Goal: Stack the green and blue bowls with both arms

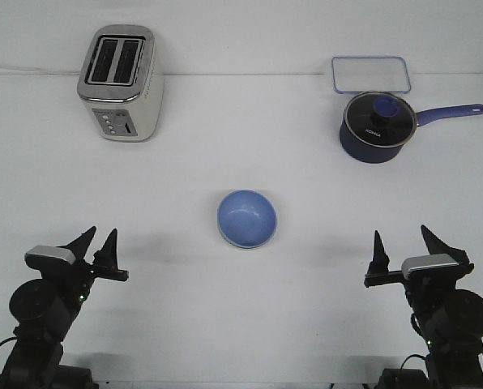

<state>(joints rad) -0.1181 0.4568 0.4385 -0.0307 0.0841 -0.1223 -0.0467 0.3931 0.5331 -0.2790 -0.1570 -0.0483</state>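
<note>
Centrally, blue bowl (246,219) between left fingers (98,241) and right fingers (406,243); both spread, empty.

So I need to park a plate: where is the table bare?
Bare patches: between toaster and saucepan; either side of the blue bowl; the near strip between left pincer and right pincer. Crowded: far right, where the saucepan stands by a clear lid.

I see my left end effector (97,241) at lower left and right end effector (403,241) at lower right, both with fingers spread, holding nothing, pointing up-frame.
</note>
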